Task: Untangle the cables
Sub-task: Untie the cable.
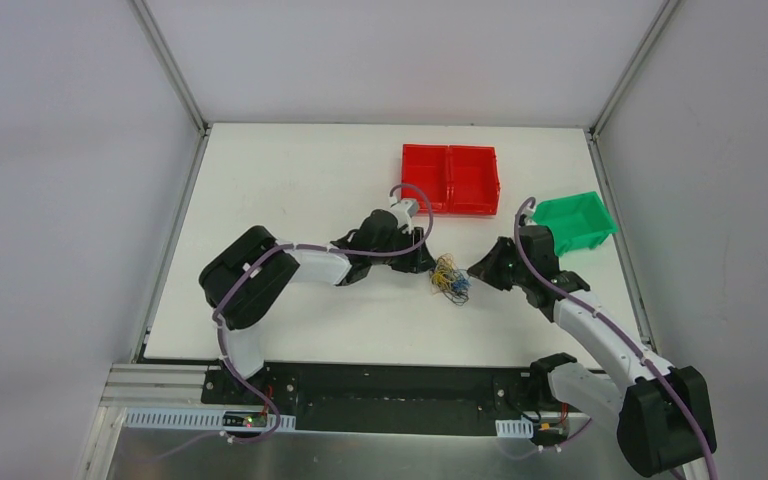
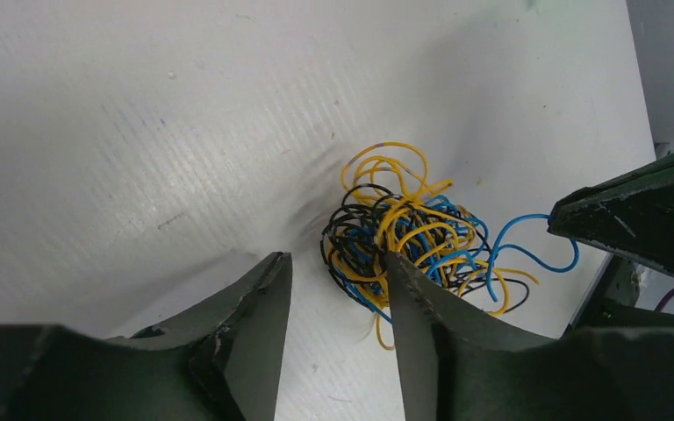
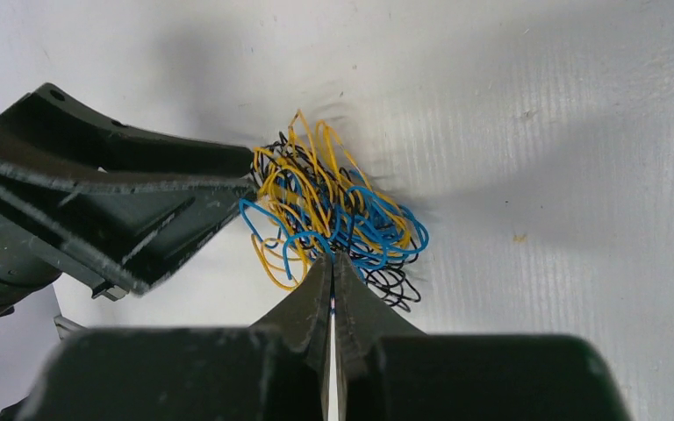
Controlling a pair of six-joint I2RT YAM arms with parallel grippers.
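white table between pale grey walls, cables at centre

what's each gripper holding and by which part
The right gripper is shut on the cables, pinching a blue strand at the clump's edge; the left gripper is open, holding nothing.

The cables are yellow, blue and black; the table is plain white; a red bin, a green bin.
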